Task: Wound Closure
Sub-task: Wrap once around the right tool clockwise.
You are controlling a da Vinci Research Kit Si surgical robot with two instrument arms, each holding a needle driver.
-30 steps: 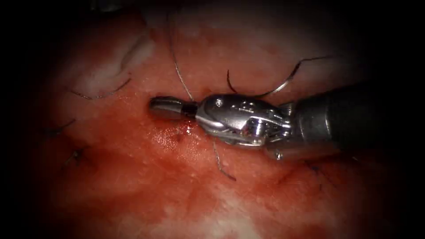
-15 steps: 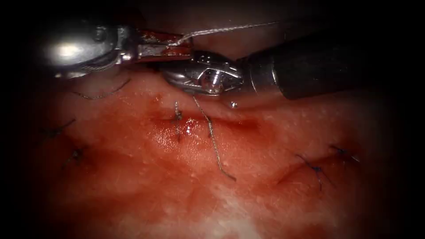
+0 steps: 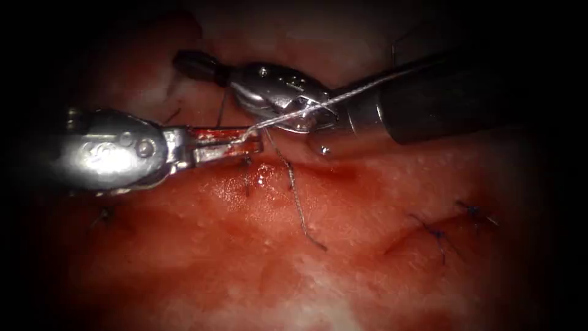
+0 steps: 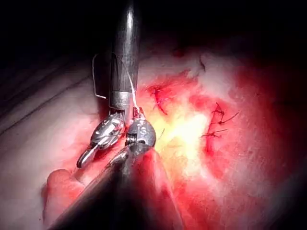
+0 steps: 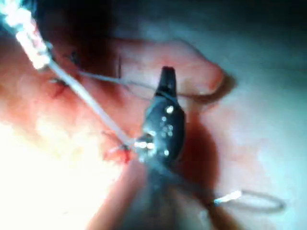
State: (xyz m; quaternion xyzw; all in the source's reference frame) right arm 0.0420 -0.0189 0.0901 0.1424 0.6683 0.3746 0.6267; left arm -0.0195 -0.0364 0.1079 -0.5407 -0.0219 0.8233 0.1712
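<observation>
Nearest the endoscope, on the lower stretch of the tissue [image 3: 257, 276], a loose cut end of thread [image 3: 301, 214] lies across the wet red fluid [image 3: 245, 196], and to the right of it sit two finished dark stitches [image 3: 438, 234]. Just above, the cut [image 3: 306, 168] runs as a dark crease, with a stitch [image 3: 246, 164] crossing it under the left arm's tool [image 3: 248, 142]. That tool comes in from the left side of the cut, its jaws pressed together on the thread [image 3: 343, 97], which runs taut from its tip up and to the right over the other tool's wrist. Farther back, the right arm's tool [image 3: 196, 66] reaches in from the right with its dark jaws closed and nothing seen between them; its tip lies above the cut. In the right wrist view the pale thread [image 5: 86, 98] stretches from the left arm's tool [image 5: 41, 60] toward the right arm's tool [image 5: 166, 79]. The needle cannot be made out.
</observation>
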